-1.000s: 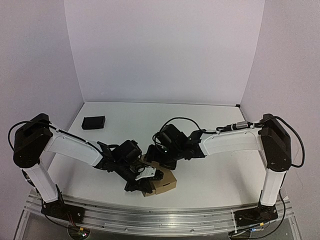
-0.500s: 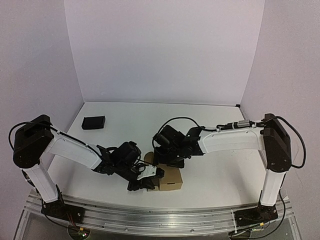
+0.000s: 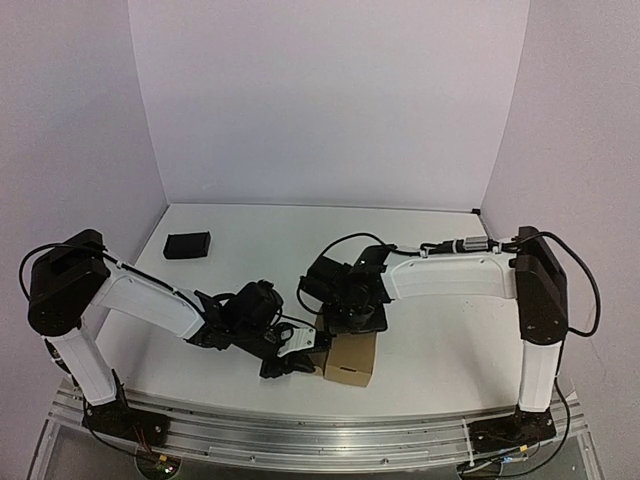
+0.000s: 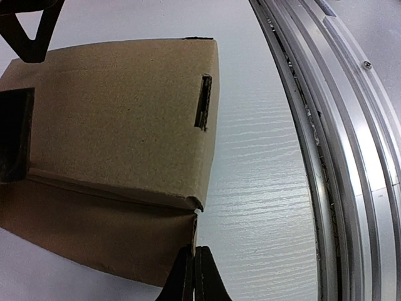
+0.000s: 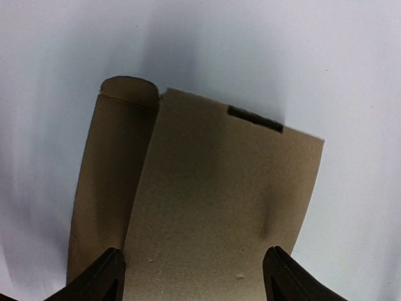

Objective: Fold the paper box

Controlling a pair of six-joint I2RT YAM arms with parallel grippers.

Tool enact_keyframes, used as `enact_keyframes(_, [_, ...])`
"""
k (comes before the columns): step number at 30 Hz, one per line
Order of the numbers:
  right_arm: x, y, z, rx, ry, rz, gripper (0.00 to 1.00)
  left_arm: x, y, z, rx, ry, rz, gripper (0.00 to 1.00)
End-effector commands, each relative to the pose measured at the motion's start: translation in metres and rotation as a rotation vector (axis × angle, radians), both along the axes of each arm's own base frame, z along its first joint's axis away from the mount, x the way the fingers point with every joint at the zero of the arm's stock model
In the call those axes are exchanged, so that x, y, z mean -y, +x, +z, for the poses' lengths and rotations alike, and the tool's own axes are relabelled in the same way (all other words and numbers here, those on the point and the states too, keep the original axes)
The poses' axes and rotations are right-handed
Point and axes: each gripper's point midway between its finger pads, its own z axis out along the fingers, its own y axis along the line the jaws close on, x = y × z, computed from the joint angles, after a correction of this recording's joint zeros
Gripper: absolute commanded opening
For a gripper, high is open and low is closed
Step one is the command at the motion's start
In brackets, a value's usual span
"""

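Brown cardboard paper box (image 3: 350, 358), part-folded. Right gripper (image 5: 194, 276) spread astride it; left gripper (image 4: 193, 276) pressed together at the loose lower flap (image 4: 94, 238). Advised: hold square, crease flap gently.

Paper box (image 3: 352, 362) farther right than before, left gripper (image 3: 316, 358) alongside, right gripper (image 3: 357, 322) now above it.

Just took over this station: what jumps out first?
The brown paper box sits near the table's front edge. The left gripper, shut, noses its lower flap; the right gripper spreads wide over its slotted top. A black block lies back-left.
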Motion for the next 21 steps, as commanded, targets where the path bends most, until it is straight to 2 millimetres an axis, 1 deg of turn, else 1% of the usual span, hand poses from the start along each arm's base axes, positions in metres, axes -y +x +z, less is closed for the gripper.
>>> enact_keyframes(1, [0.056, -0.012, 0.001, -0.053, -0.321, 0.011, 0.82, 0.017, 0.009, 0.021, 0.053, -0.076, -0.015, 0.0])
enact_keyframes(4, [0.066, -0.017, 0.001, -0.083, -0.373, 0.011, 0.89, 0.017, 0.008, 0.021, 0.051, -0.08, -0.018, 0.0])
enact_keyframes(7, [0.072, -0.027, -0.007, -0.123, -0.364, -0.017, 0.97, 0.017, 0.008, 0.021, 0.049, -0.079, -0.018, 0.0])
enact_keyframes(8, [0.073, -0.034, -0.011, -0.151, -0.35, -0.022, 0.98, 0.017, 0.008, 0.021, 0.052, -0.079, -0.019, 0.0])
enact_keyframes(10, [0.069, -0.04, -0.021, -0.175, -0.285, -0.036, 0.98, 0.016, 0.007, 0.02, 0.057, -0.08, -0.027, 0.0])
enact_keyframes(12, [0.065, -0.048, -0.032, -0.198, -0.184, -0.065, 0.98, 0.016, 0.006, 0.02, 0.066, -0.085, -0.044, 0.0])
enact_keyframes(14, [0.066, -0.055, -0.041, -0.2, -0.1, -0.099, 0.98, 0.017, 0.004, 0.021, 0.084, -0.096, -0.073, 0.0])
enact_keyframes(17, [0.059, -0.054, -0.047, -0.173, 0.011, -0.105, 0.98, 0.017, -0.006, 0.026, 0.12, -0.125, -0.166, 0.0])
enact_keyframes(21, [0.059, -0.052, -0.051, -0.146, 0.035, -0.086, 0.98, 0.018, -0.018, 0.032, 0.151, -0.165, -0.277, 0.0])
